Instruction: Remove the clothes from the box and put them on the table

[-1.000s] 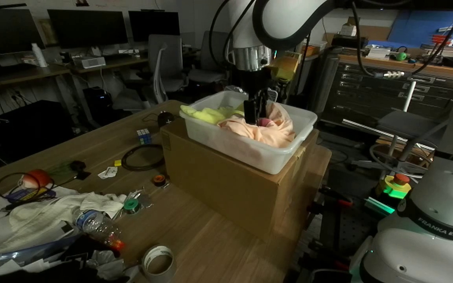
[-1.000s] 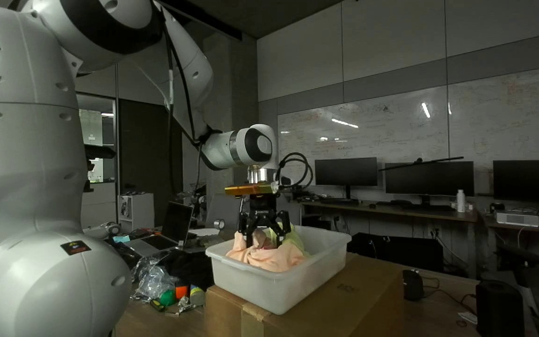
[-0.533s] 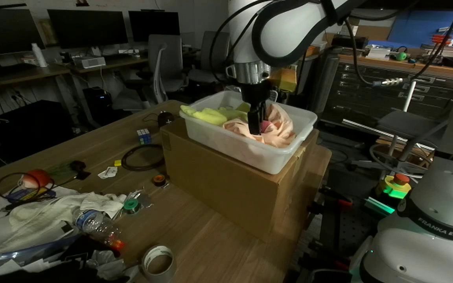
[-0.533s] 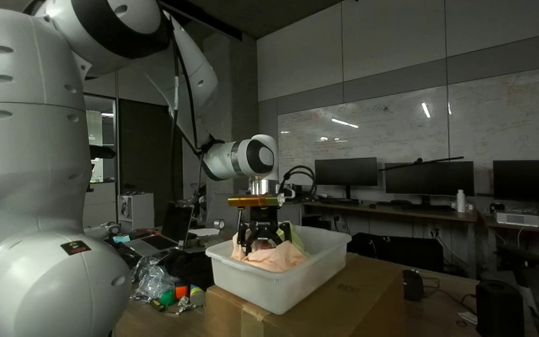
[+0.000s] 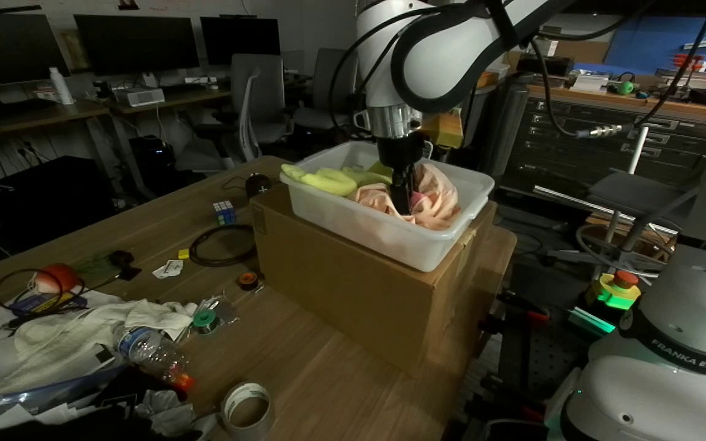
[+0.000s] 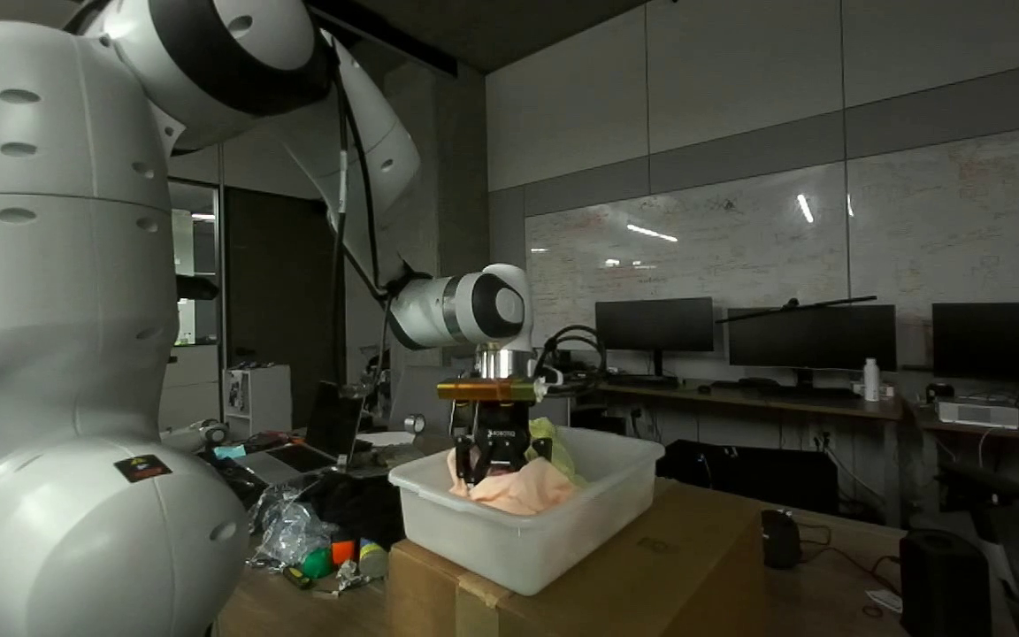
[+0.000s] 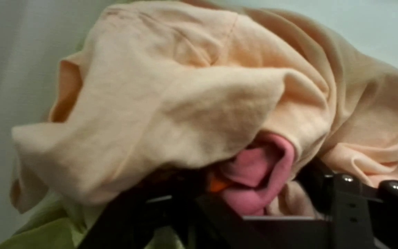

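The gripper [image 6: 505,467] stands spread in the peach cloth [image 7: 171,103]. As pink cloth [image 7: 249,166] pokes from the folds, closing could snag both.

The arm [image 6: 41,310] is white and rounded — black cables [image 6: 368,199], a black FRANKA EMIKA band [image 5: 684,352], black fingers [image 6: 463,460].

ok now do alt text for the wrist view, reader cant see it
Blurry close-up of crumpled peach cloth filling much of the frame, with a fold of pink cloth showing between spread black robot fingers at the bottom. Yellow-green cloth peeks out at lower left, against the pale inside of the bin.
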### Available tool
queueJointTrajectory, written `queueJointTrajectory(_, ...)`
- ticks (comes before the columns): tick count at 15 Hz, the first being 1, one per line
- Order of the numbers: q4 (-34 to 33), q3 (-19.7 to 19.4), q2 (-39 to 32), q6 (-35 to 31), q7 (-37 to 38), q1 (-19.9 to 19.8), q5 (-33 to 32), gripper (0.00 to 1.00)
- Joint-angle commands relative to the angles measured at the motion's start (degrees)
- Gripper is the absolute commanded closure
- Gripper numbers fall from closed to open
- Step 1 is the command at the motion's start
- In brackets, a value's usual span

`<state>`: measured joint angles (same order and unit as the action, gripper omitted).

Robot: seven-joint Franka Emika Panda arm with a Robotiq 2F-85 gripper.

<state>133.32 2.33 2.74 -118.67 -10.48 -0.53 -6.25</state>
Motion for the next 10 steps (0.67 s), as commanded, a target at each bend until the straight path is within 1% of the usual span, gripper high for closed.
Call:
queueJointTrajectory(1, -0.41, -1.40, 0.24, 0.52, 1.35, -0.10, 1.76, 0.58)
queueJointTrajectory(2, -0.20, -1.56, 0.81, 0.28, 1.66, -0.14, 2.17, 0.66)
queueJointTrajectory(5, 0.24, -2.01, 3.20, 0.02, 4.11, -0.23, 3.95, 0.86)
queueJointTrajectory(7, 0.45, -2.34, 5.17, -0.11, 5.83, -0.32, 5.83, 0.90)
queueJointTrajectory(8, 0.33, -2.43, 6.57, 0.10, 7.42, -0.36, 6.32, 0.90)
queueJointTrajectory(9, 0.29, -2.52, 8.01, 0.08, 8.64, -0.39, 6.83, 0.87)
queueJointTrajectory(10, 0.48, -2.50, 10.04, -0.13, 10.26, -0.39, 7.14, 0.88)
